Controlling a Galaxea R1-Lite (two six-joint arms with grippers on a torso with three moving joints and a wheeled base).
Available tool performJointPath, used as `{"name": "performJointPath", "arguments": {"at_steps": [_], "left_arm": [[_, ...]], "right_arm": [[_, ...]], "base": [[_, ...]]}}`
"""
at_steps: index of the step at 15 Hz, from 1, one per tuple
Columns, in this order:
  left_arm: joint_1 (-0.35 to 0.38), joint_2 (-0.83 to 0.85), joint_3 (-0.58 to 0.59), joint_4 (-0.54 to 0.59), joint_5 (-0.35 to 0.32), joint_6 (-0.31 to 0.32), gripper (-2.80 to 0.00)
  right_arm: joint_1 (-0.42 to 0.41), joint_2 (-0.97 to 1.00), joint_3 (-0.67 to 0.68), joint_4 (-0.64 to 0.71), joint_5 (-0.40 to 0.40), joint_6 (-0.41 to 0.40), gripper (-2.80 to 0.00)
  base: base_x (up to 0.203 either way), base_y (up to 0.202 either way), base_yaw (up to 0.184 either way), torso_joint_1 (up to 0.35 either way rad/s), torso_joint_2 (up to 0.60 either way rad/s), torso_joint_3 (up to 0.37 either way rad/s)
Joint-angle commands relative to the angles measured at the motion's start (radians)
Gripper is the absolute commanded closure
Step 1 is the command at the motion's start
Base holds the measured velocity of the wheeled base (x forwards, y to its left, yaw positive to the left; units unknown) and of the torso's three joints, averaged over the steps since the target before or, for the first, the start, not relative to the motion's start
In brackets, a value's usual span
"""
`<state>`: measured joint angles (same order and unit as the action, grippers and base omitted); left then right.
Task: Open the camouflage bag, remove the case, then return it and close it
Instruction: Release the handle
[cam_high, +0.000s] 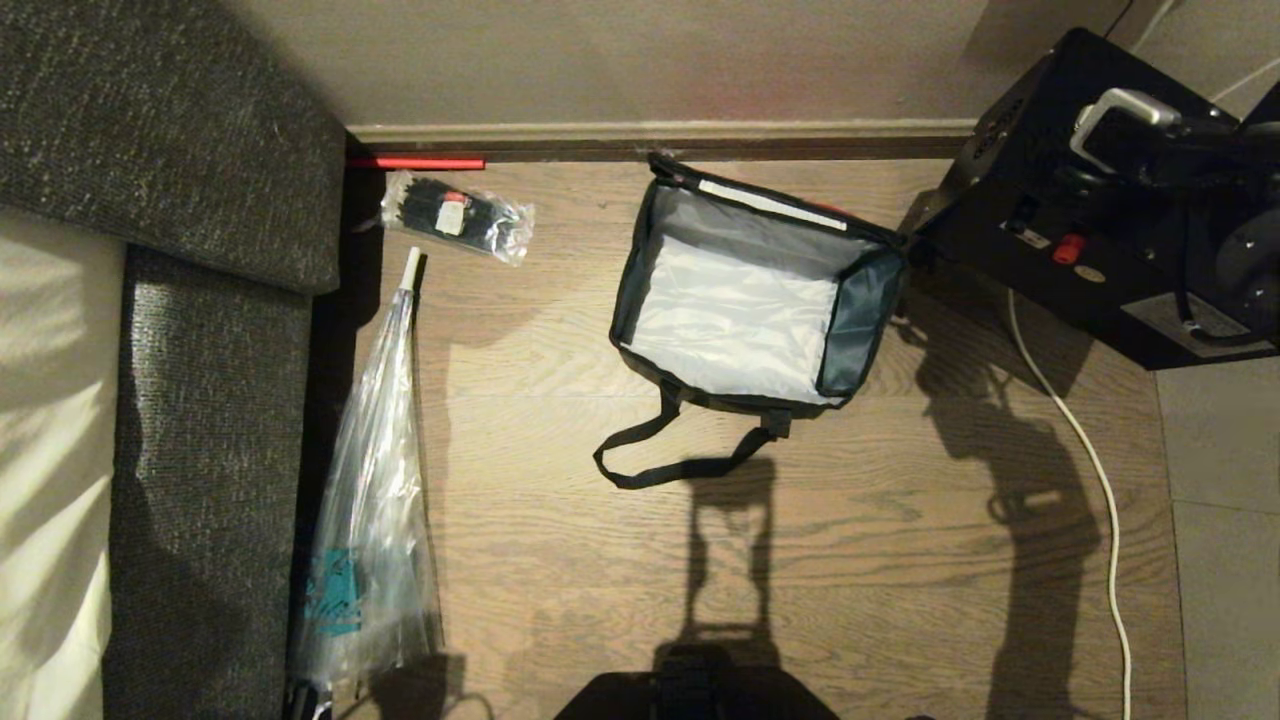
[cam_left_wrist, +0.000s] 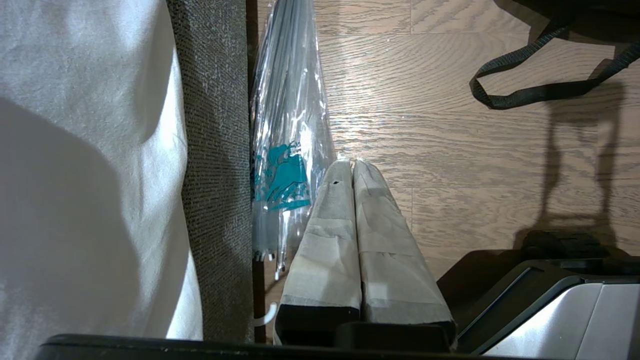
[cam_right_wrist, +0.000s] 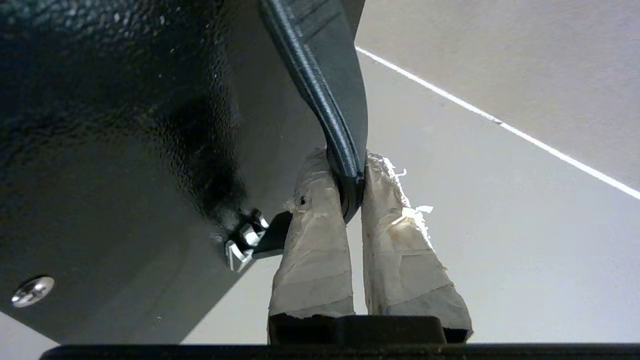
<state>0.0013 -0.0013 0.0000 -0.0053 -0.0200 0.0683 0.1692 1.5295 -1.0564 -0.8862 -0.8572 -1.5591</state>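
wood floor (cam_high: 850, 560) under camouflage bag (cam_high: 745, 300)

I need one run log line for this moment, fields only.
bag: camouflage bag open, empty, on floor | case: case out, held by strap | right hand: shut | left hand: shut, parked

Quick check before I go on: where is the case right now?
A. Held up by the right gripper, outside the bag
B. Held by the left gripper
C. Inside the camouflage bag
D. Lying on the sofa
A: the right gripper is shut on the handle of the case, to the right of the camouflage bag, whose silvery lining lies bare.
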Motion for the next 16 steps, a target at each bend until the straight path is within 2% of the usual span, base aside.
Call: {"name": "performJointPath", "arguments": {"at_steps": [1, 16], "left_arm": [[0.000, 0.001, 0.002, -0.001, 0.000, 0.001, 0.00], [0.000, 0.001, 0.002, -0.001, 0.000, 0.001, 0.00]], "right_arm": [[-0.025, 0.034, 0.000, -0.009, -0.006, -0.004, 0.00], [-0.089, 0.251, -0.046, -0.013, -0.005, 0.116, 0.00]], "base": [[0.000, 0.000, 0.000, 0.000, 0.00, 0.000], [0.000, 0.000, 0.000, 0.000, 0.00, 0.000]]}}
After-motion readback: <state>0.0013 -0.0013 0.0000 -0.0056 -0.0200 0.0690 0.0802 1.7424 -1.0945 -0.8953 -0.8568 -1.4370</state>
